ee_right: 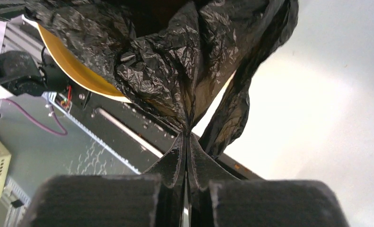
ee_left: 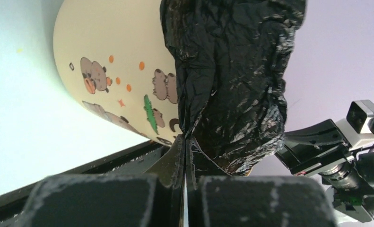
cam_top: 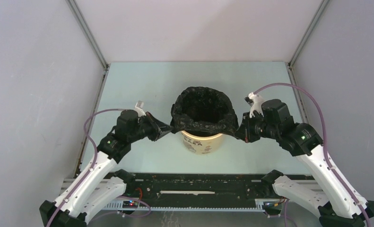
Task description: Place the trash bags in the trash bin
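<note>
- Left end effector point(cam_top: 166, 128): the top view puts it at the left edge of the bag point(cam_top: 225, 120). It is black on black there, so the grip is hard to read.
- Its wrist view settles it. The end effector point(ee_left: 185, 142) has its jaws pressed together, with a fold of bag film pinched between them.
- Left wrist only: the side wall of the bin point(ee_left: 114, 56), pale yellow with brown bears point(ee_left: 94, 75) and orange dots. The bag point(ee_left: 232, 85) hangs over the wall's right part. The frame cuts off the bin at the top.
- The bin point(cam_top: 203, 144) stands mid-bench point(cam_top: 142, 85), between the two arms.
- Top view only: the bag mouth is open, held over the bin, with black film lining the inside. Only the front rim and the wall below it show beneath the bag. The print is too small to read here.
- Right end effector point(cam_top: 240, 130): at the bag's right edge in the top view, and the grip is again lost in the black.
- Right wrist view: the end effector point(ee_right: 188, 138) is clamped on a gathered pleat of bag point(ee_right: 166, 61). One loose strip trails off right.
- Right wrist only: a yellow arc of the bin point(ee_right: 76, 71), mostly hidden by film. The bag's interior is not seen.
</note>
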`<move>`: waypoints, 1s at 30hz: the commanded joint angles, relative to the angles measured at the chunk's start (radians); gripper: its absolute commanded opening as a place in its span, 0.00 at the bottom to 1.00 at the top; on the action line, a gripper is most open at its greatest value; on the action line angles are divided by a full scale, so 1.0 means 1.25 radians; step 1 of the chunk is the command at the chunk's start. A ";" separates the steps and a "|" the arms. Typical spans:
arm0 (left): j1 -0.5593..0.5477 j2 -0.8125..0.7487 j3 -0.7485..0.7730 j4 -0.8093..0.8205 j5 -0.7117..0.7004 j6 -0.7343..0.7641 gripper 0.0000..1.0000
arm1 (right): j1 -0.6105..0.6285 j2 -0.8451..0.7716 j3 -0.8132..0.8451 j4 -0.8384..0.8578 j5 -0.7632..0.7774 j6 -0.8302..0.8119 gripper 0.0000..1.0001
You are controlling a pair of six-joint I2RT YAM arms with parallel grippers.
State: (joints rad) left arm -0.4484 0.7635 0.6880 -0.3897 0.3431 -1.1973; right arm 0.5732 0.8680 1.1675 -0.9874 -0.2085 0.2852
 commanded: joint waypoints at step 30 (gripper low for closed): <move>-0.097 0.246 -0.108 0.147 -0.025 0.035 0.00 | -0.039 0.053 -0.181 0.038 0.062 0.095 0.07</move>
State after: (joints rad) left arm -0.5617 1.0008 0.4862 -0.2691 0.3077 -1.1881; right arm 0.5777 0.9020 0.9928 -0.9817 -0.1780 0.3740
